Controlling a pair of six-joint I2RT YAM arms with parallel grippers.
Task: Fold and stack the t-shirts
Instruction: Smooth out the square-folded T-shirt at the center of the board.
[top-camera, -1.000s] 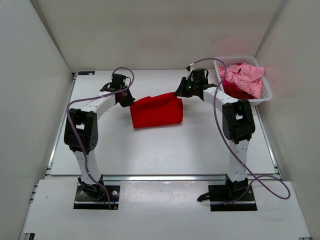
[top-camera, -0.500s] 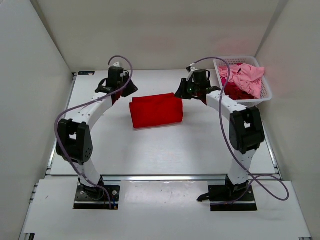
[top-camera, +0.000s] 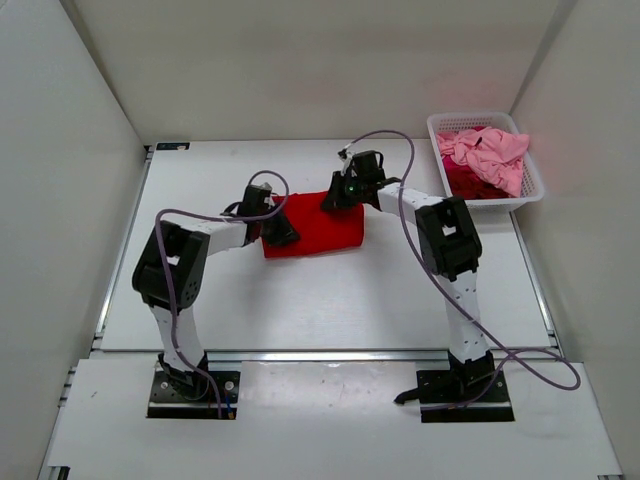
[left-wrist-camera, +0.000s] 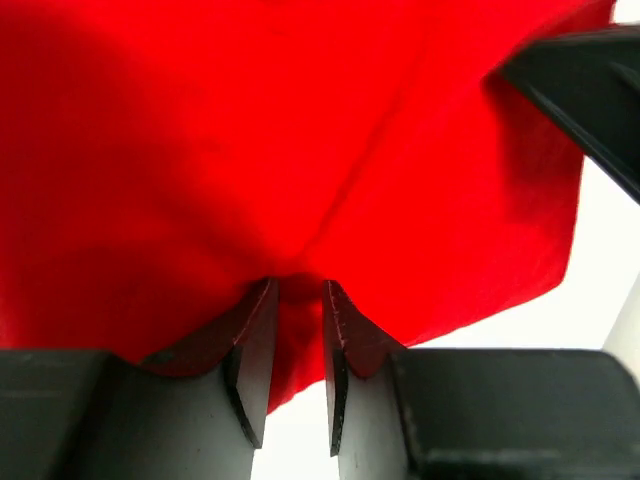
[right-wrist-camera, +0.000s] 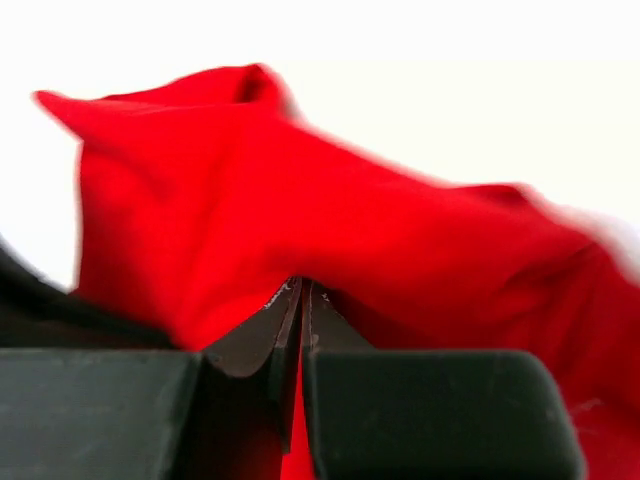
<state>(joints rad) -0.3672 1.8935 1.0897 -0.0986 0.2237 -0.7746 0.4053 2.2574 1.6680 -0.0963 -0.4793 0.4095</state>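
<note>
Now moving both grippers over the bright red t-shirt (top-camera: 318, 228). With the left gripper (top-camera: 281, 231), hovering part open over the shirt's left part; shows, in the left wrist view, fingers slightly parted with the red cloth lying beneath them. With the right gripper (top-camera: 337, 196), nipping the far edge toward the right; shows, in the right wrist view, fingers all but touching on a thin fold of red that tents up beyond them.

Lies as a folded oblong on the white table (top-camera: 300, 300), about midway across and toward the back, between the two wrists. Probably being made ready, whether for another fold or for shifting to a stacking spot; cannot tell which.

Keeps well apart from the white lattice basket (top-camera: 530, 192) at the far right corner, heaped with the light pink t-shirt (top-camera: 490, 148) over darker red cloth (top-camera: 462, 178), too crumpled to sort into garments.

Judged early in the task: one shirt folded, none stacked. Worth watching for layers sliding apart under the grippers.
</note>
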